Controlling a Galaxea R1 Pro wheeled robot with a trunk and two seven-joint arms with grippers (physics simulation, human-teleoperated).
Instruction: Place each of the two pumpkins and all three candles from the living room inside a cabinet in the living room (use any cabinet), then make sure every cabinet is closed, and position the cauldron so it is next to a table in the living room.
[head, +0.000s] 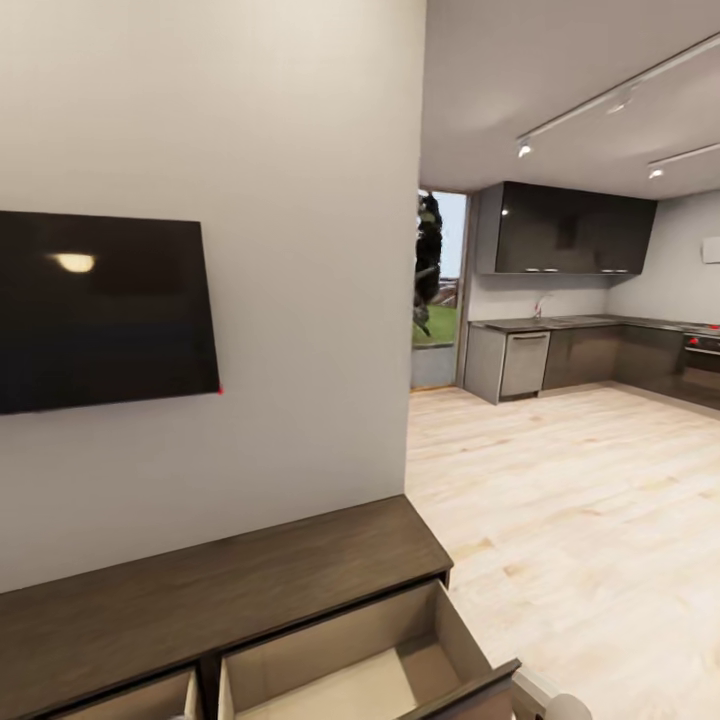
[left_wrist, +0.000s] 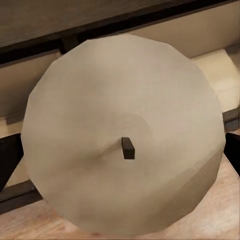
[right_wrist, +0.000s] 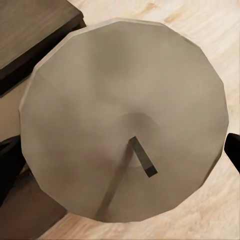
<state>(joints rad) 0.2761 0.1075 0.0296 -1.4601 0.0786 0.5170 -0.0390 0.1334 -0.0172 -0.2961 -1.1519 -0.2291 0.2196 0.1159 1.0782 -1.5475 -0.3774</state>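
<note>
Left wrist view: candle between dark left-gripper fingers, apparently gripped, open cabinet drawer just beyond; right wrist view: second candle likewise apparently held, cabinet corner beside it

Cabinet: dark-brown wood, matt, fine grain; open drawer lined in pale beige, smooth and matt.
Floor: light wood planks, soft sheen.
Wall: plain matt grey.
TV screen: glossy black, mirrors a lamp.
Kitchen cupboards: glossy dark.
Candles: matt off-white, faceted, waxy-looking; dark wicks.
</note>
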